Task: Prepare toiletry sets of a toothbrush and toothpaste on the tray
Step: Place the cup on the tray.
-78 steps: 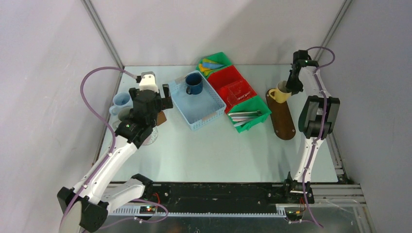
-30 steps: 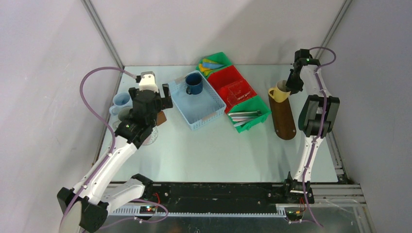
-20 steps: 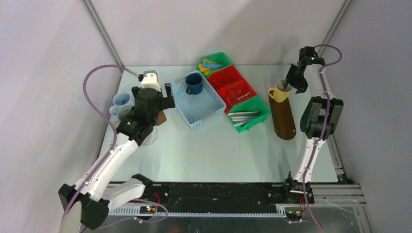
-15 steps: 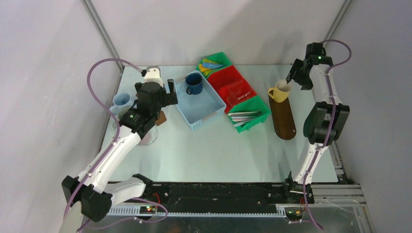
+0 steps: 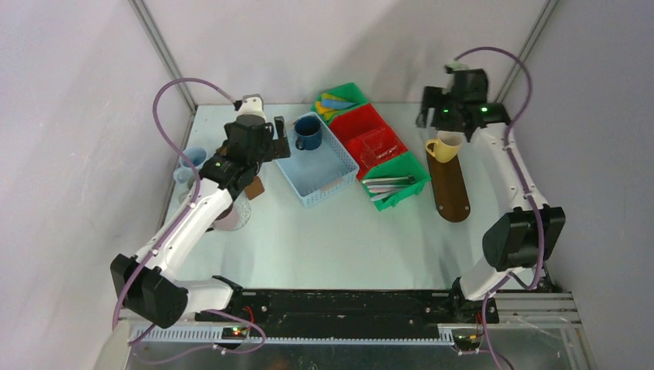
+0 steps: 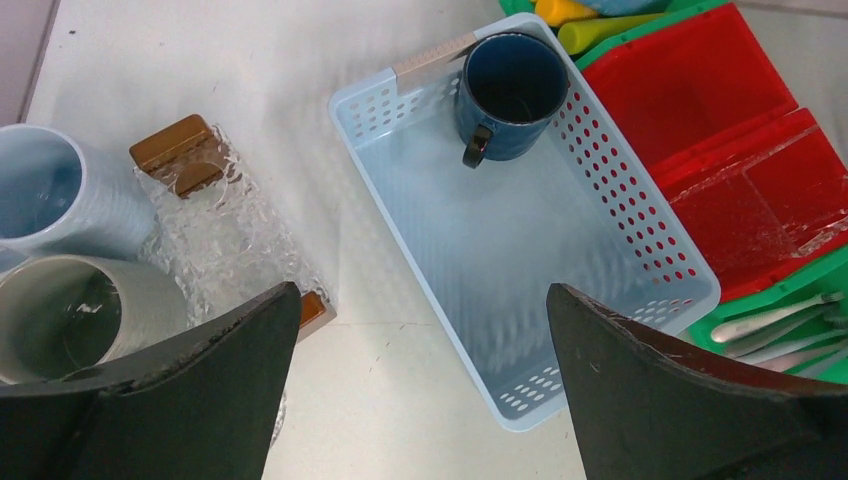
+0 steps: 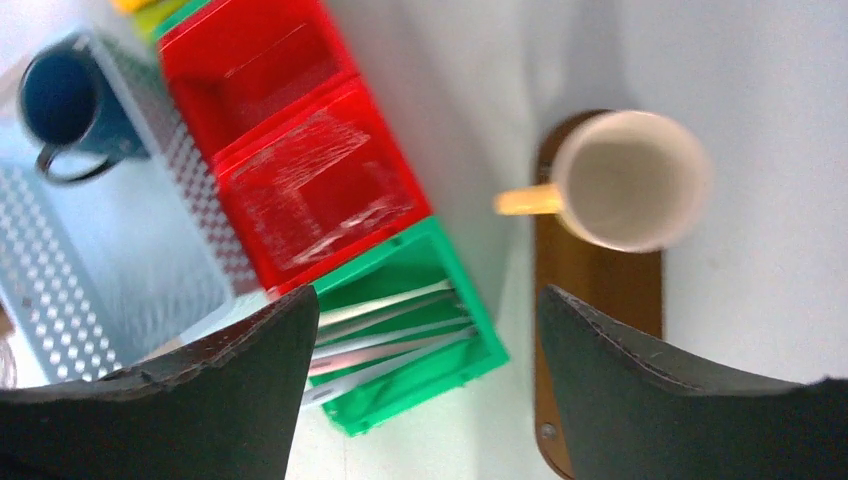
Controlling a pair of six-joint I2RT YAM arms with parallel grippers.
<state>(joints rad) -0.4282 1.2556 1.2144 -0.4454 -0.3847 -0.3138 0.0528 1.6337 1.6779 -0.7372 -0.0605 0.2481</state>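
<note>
Cream ceramic mug (image 5: 445,146) sits upright on dark brown oval tray (image 5: 452,196), upper right; right gripper (image 7: 428,300) spread, empty, near it; next, pinch one pale toothbrush (image 7: 385,330) mid-handle from green bin (image 7: 400,405), centre frame.

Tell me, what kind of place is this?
Probably a robot lab booth: a left arm and right arm bolted at the table edge, plain walls close around, sorted coloured bins.

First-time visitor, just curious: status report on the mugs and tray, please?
Left gripper open over basket holding dark blue mug. Right gripper open, holding nothing. Cream mug upright, empty, on tray's far end. Nothing in the way.
</note>
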